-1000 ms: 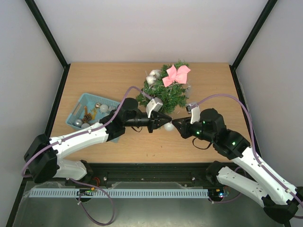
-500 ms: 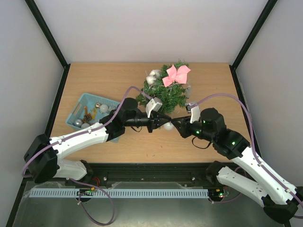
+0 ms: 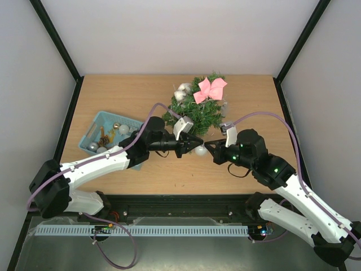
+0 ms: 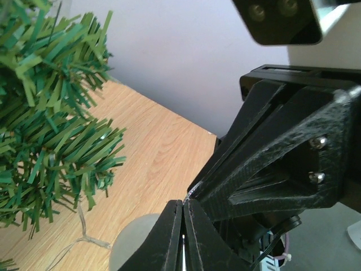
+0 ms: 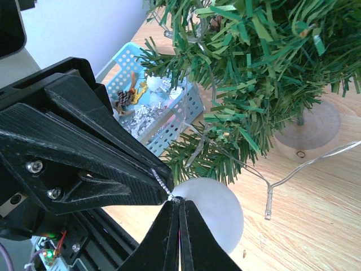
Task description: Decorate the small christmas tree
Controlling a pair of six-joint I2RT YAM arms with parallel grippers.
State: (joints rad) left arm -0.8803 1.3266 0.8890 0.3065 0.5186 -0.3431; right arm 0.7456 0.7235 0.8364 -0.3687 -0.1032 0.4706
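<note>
The small christmas tree [image 3: 198,110] stands at the table's back middle, with a pink bow [image 3: 210,89] and silver balls on it. In front of it my two grippers meet tip to tip. My left gripper [image 3: 198,143] is shut on the silver hanging string [image 5: 161,180] of a frosted white ball ornament [image 5: 217,212]. My right gripper [image 5: 176,202] is shut on the same string right at the ball's cap. The ball [image 3: 201,151] hangs just below both tips. In the left wrist view my left gripper [image 4: 185,206] is pressed against the right gripper's fingers [image 4: 265,164].
A teal basket [image 3: 100,121] with several ornaments sits at the left. A string-light wire [image 5: 293,172] trails on the wood beside the tree's wooden base [image 5: 324,121]. Black frame posts and white walls enclose the table.
My right gripper has shifted slightly left to meet the left gripper's tip and has closed at the ball's cap. The left arm and the ball have barely moved.
</note>
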